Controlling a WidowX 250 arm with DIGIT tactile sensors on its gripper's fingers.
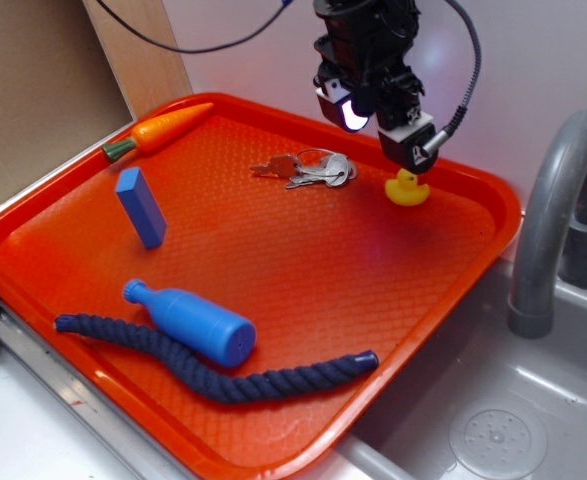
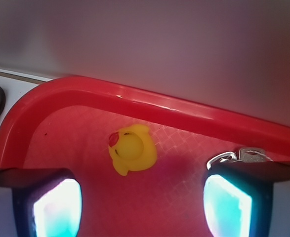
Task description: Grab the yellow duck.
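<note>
Orange-red waffle-textured plastic tray (image 1: pixel 273 250) beside grey sink (image 1: pixel 533 400), pale wall behind. Small yellow rubber duck (image 1: pixel 407 189) upper right of tray, near rim. Black gripper (image 1: pixel 381 118) above it, fingers apart, empty.

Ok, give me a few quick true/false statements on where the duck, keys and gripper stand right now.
1. The yellow duck sits on the orange tray, near its far corner. True.
2. The gripper is shut on the duck. False: it is open, above the duck, fingers apart, nothing between them.
3. The keys lie on the tray beside the duck. True.
4. The blue bottle stands upright. False: it lies on its side, against the blue rope.
5. The duck is inside the sink. False: it is on the tray.
</note>
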